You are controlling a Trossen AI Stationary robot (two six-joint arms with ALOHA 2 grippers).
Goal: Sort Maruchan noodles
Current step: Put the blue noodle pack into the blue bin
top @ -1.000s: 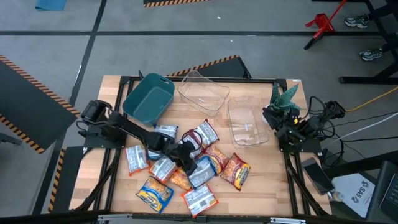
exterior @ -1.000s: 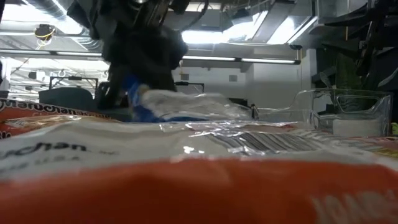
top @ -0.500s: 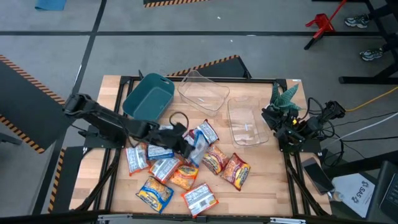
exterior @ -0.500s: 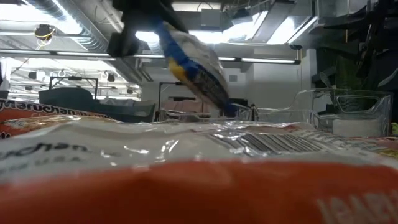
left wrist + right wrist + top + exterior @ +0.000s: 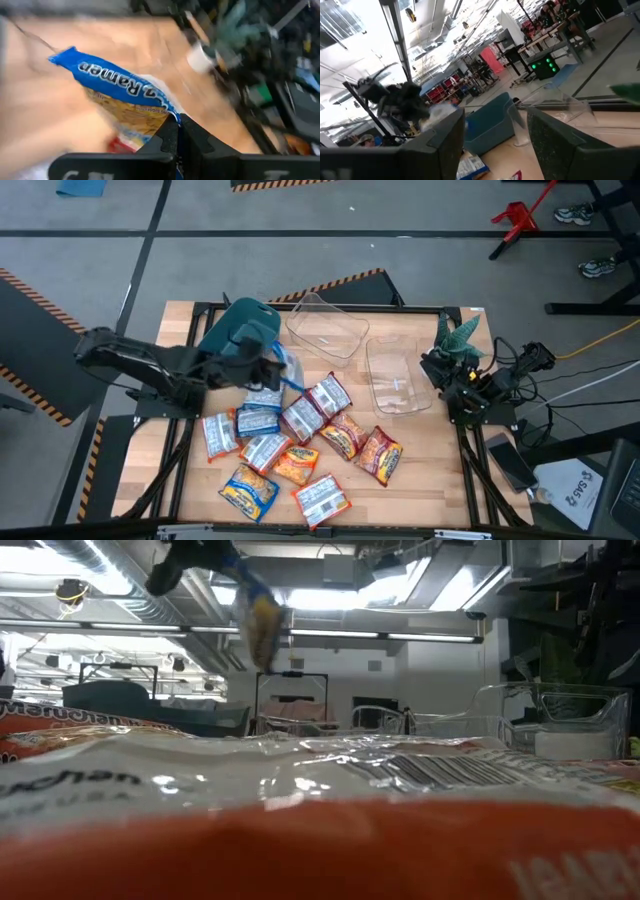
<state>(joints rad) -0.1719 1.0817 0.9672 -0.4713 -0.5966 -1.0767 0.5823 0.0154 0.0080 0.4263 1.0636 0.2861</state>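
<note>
1. Near the left back part of the tabletop [image 5: 420,460], the left gripper [image 5: 272,367] hangs in the air beside the teal bin [image 5: 238,338].
2. Its fingers pinch one blue and yellow noodle packet [image 5: 120,102] by the edge, so the packet dangles above the wood.
3. In the middle of the tabletop, toward the front edge, the other noodle packets [image 5: 290,442] lie in a loose pile, some touching and some overlapping.
4. Two clear containers [image 5: 326,326] sit near the back edge, right of the bin.
5. At the right edge, the right gripper [image 5: 495,145] waits with its fingers spread apart, holding nothing, beside a small green plant [image 5: 456,338].
</note>
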